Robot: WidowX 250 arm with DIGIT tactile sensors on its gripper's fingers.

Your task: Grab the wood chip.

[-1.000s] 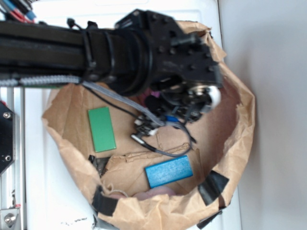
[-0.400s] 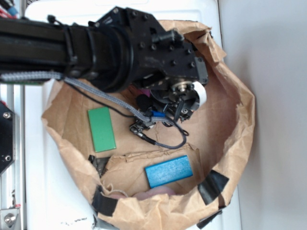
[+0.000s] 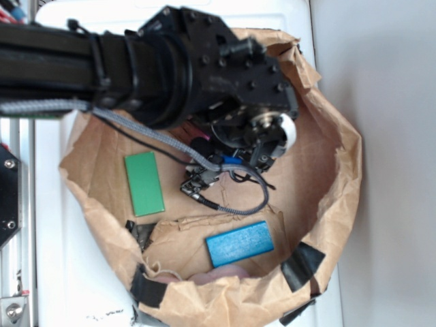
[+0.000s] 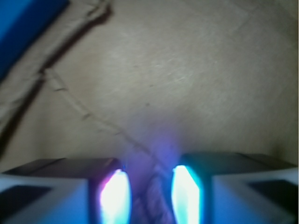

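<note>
Your gripper (image 4: 149, 191) sits low on the brown paper (image 4: 187, 70), jaws slightly apart straddling what looks like the wood chip (image 4: 152, 200), lined up to pinch it

A flat green rectangular block (image 3: 144, 183) lies at nine o'clock on the floor of the rolled-down brown paper bag (image 3: 340, 177), and a blue rectangular block (image 3: 240, 243) lies at six o'clock. The black robot arm (image 3: 102, 68) reaches in from ten o'clock, its gripper (image 3: 262, 139) hanging over the bag's middle, well apart from both blocks.
</note>
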